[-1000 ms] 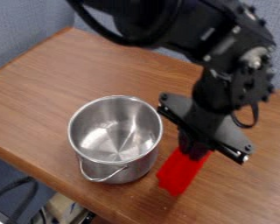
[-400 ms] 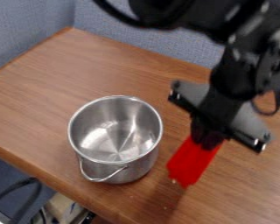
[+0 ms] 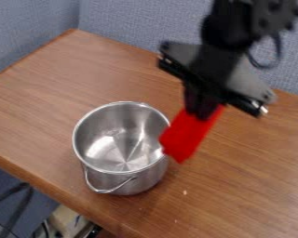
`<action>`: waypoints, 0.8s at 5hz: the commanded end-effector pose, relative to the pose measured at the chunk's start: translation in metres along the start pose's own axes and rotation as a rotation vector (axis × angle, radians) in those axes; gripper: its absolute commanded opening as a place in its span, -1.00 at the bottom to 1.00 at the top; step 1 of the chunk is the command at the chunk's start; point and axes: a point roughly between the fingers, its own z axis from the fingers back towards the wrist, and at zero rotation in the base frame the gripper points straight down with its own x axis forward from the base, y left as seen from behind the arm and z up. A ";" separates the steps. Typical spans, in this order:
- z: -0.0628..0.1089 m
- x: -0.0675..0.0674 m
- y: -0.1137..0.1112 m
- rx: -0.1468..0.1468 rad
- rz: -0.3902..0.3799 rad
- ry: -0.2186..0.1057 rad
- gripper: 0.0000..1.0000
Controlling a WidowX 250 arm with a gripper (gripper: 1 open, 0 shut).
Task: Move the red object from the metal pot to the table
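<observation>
Gripping the red object (image 3: 186, 134), clenched gripper (image 3: 199, 110) holds its top (tilted) beside metal pot (image 3: 120, 147).

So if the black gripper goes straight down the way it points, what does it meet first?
Probably the brown wooden table just right of the shiny steel pot; the gripper holds the red block, though depth is unclear.

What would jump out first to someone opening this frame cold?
The bright red block hanging tilted in the black claw, just right of the pot's rim. Next, the shiny, empty metal pot near the front edge of the brown wooden table.
</observation>
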 end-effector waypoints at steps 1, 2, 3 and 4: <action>0.006 0.008 -0.013 -0.032 0.003 -0.045 -1.00; -0.004 0.007 -0.027 -0.046 -0.010 -0.039 -1.00; -0.011 0.005 -0.042 -0.055 -0.022 -0.044 -1.00; -0.010 0.002 -0.041 -0.060 0.006 -0.043 -1.00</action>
